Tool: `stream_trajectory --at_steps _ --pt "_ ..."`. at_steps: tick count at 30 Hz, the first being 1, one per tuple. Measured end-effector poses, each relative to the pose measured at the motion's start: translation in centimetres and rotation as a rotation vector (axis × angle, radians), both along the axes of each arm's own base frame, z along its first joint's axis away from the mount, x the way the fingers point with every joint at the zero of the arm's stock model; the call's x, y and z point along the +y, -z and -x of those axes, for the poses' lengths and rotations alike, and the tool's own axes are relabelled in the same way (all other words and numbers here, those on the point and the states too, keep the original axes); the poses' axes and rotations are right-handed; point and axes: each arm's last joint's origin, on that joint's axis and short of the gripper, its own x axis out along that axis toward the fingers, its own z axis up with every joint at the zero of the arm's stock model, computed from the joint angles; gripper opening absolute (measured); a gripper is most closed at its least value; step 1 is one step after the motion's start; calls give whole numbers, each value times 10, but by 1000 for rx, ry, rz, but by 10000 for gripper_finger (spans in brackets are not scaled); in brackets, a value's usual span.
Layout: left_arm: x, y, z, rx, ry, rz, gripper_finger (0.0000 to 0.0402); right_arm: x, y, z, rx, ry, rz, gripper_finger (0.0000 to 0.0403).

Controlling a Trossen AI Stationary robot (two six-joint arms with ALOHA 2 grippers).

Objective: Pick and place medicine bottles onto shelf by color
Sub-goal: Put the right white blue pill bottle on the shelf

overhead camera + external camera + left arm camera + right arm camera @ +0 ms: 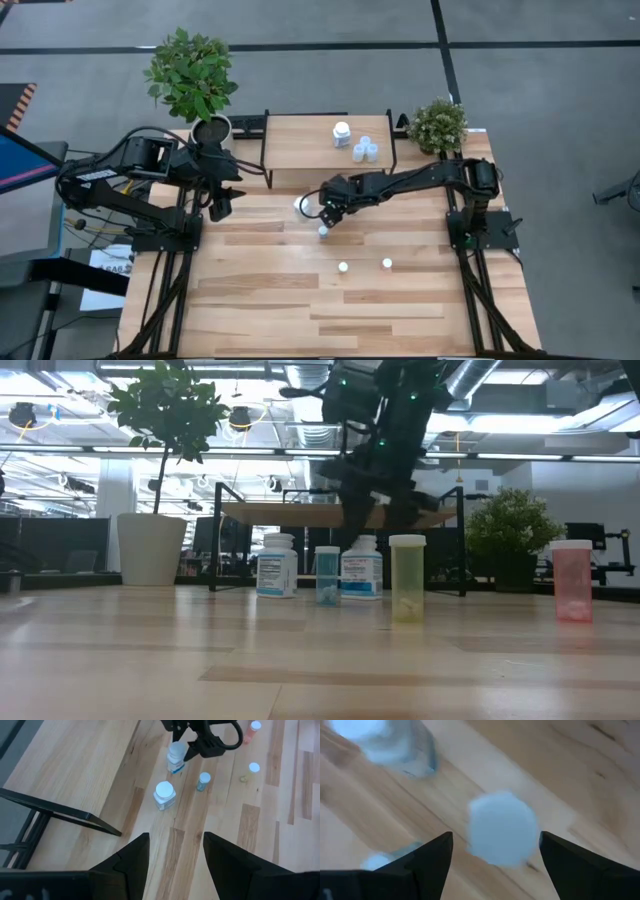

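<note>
My right gripper is open just above a white bottle with a bluish label that stands on the table in front of the shelf. In the right wrist view the bottle's white cap shows between the two fingers, below them. A second white bottle and a small pale-blue bottle stand beside it. A yellow-green bottle and an orange one stand nearer the table's front. A white bottle and pale-blue bottles stand on the shelf. My left gripper is open and empty at the table's left.
A white plant pot with a leafy plant stands left of the shelf. A smaller plant stands at its right end. The shelf's black legs rise from the table close to my left gripper.
</note>
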Motion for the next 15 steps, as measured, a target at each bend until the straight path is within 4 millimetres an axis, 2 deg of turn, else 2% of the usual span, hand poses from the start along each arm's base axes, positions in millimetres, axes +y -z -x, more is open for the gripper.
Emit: stream_trajectory --at_steps 8,15 --pt "0 0 0 0 0 0 174 1 0 1 12 -48 -10 275" --pt "0 0 0 6 25 -19 174 0 0 0 36 -178 36 249"
